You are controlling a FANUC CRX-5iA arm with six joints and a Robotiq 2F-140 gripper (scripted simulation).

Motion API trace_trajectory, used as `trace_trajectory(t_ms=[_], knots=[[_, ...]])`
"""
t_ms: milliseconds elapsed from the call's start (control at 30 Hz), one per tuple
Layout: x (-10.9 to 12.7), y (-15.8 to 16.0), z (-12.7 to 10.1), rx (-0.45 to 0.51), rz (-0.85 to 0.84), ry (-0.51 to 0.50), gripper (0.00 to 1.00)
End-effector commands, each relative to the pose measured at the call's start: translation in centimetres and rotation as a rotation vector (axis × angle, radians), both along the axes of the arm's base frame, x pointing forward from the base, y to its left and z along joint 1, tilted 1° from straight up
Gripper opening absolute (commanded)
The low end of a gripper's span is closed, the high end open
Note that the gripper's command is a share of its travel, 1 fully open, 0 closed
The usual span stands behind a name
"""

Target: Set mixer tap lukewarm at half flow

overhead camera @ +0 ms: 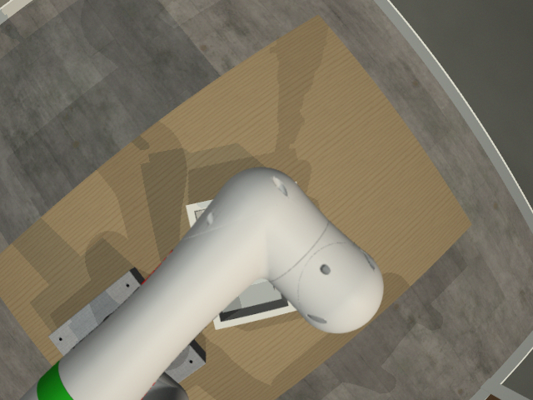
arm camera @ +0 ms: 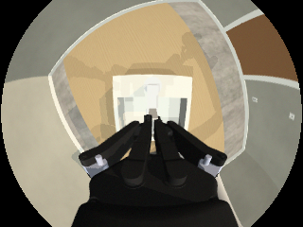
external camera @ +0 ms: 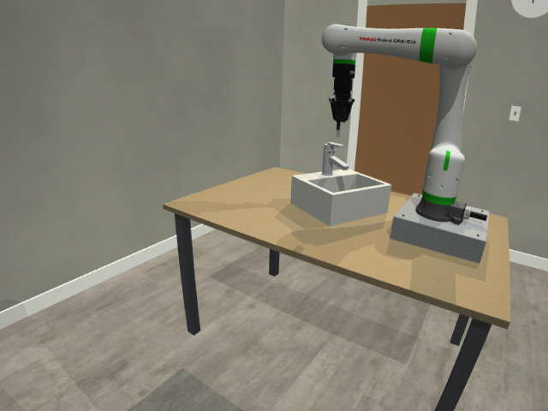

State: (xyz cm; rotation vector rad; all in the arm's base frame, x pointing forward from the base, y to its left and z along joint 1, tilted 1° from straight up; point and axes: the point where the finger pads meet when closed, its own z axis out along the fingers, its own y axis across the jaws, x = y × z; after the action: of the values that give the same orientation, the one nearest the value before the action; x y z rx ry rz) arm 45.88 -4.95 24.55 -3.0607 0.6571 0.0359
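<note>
A chrome mixer tap (external camera: 328, 160) stands at the back edge of a white square basin (external camera: 349, 204) (overhead camera: 254, 320) (arm camera: 123, 85) on the wooden table (external camera: 247, 199). Its lever (external camera: 334, 145) is raised a little and points out over the spout (external camera: 340, 163). A red dot shows on the tap's body. My gripper (external camera: 338, 131) (arm camera: 152, 113) hangs straight down a short way above the lever, clear of it, with its fingers shut on nothing. In the overhead view the arm hides the tap and the gripper. In the wrist view the tap shows only as a pale shape beyond the fingertips.
My grey base block (external camera: 437, 234) (overhead camera: 92, 310) stands on the table right of the basin. The table's edges (overhead camera: 430, 172) lie well away from the basin. A brown door (external camera: 398, 110) is behind the arm.
</note>
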Motion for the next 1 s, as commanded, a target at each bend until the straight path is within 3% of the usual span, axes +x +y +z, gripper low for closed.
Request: trace_trajectory(t_ms=[0,700,967], knots=[[0.01,0.0,0.02,0.0,0.0,0.0,0.0],[0.01,0.0,0.04,0.0,-0.019,0.0,0.0],[0.03,-0.01,0.3,-0.005,-0.269,0.004,0.0]])
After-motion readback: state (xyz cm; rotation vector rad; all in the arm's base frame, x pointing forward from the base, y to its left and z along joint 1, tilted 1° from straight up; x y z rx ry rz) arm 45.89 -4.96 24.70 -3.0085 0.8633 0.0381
